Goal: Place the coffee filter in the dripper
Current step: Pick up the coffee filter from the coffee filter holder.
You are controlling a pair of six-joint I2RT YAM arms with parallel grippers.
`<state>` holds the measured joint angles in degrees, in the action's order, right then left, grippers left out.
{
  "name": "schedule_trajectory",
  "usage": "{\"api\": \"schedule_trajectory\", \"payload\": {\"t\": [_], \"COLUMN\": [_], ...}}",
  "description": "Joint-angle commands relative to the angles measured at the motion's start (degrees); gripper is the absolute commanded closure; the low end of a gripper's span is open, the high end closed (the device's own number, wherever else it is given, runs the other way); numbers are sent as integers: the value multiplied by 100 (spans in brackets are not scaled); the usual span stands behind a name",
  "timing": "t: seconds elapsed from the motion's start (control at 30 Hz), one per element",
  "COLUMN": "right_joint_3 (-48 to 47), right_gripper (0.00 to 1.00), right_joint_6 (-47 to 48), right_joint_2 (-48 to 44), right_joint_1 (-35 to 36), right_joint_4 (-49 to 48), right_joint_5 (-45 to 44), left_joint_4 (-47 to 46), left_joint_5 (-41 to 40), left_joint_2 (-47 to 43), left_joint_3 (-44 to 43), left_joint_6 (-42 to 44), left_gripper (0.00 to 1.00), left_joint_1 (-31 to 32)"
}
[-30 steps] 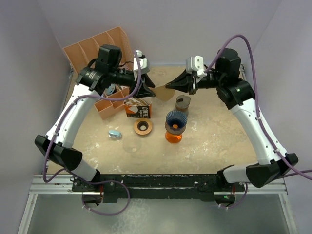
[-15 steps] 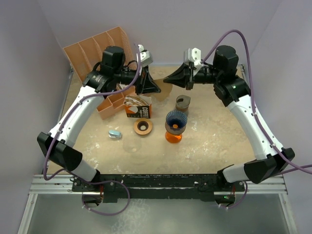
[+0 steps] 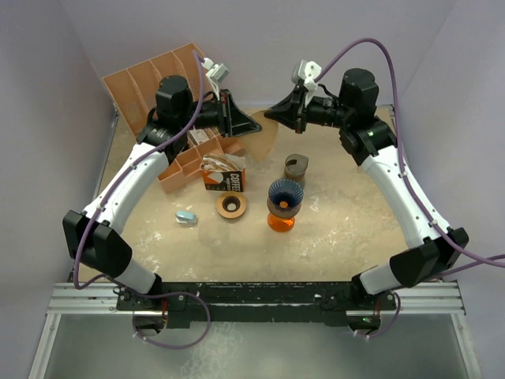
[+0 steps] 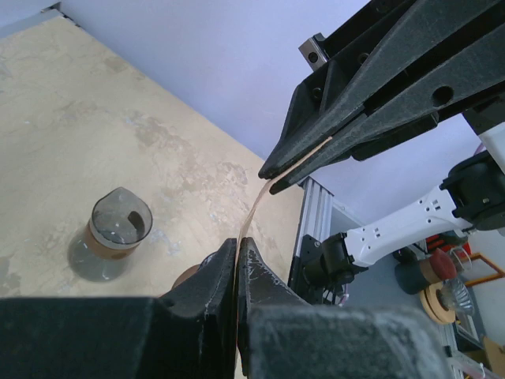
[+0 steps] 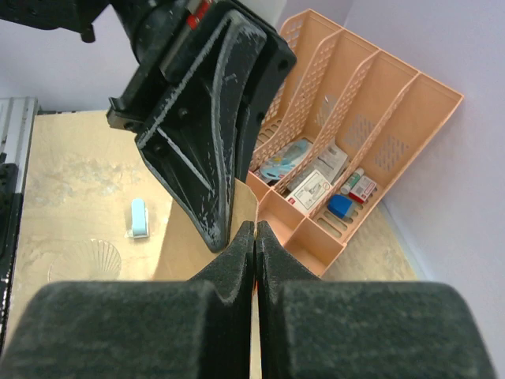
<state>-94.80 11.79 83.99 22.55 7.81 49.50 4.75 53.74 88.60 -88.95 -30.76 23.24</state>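
Both arms have swung back since a sec ago; the coffee filter (image 3: 267, 142) now rides farther toward the rear of the table (image 3: 347, 229).
L gripper (image 3: 254, 128) and R gripper (image 3: 270, 115) each pinch an edge of the filter, fingers pressed tight on it, tips nearly meeting. The filter hangs in the air btwn them, well apart from the blue ribbed dripper (image 3: 284, 195), which is upright on its orange base (image 3: 279, 223) mid-table, w/ a glass carafe (image 3: 296, 166) just behind it.
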Motion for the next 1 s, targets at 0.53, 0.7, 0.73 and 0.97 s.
{"api": "schedule_trajectory", "payload": {"t": [0.53, 0.7, 0.73, 0.97], "right_joint_3": [-449, -236, -239, -159], "right_gripper": [100, 100, 100, 100], "right_joint_6": [-214, -214, -277, -661], "right_joint_2": [126, -106, -144, -359], "right_joint_1": [-268, -286, -286, -286], "right_joint_4": [-216, -305, -326, -539], "right_joint_5": [18, -143, -255, -1024], "left_joint_4": [-769, -128, 214, 1648], "left_joint_5": [-932, -1234, -1435, -2592], "left_joint_2": [-436, -573, -592, -658], "left_joint_3": [229, 35, -101, -827], "left_joint_6": [-1184, -223, 165, 1654], "left_gripper": [99, 67, 62, 46], "left_joint_1": [-487, -592, -594, -596]}}
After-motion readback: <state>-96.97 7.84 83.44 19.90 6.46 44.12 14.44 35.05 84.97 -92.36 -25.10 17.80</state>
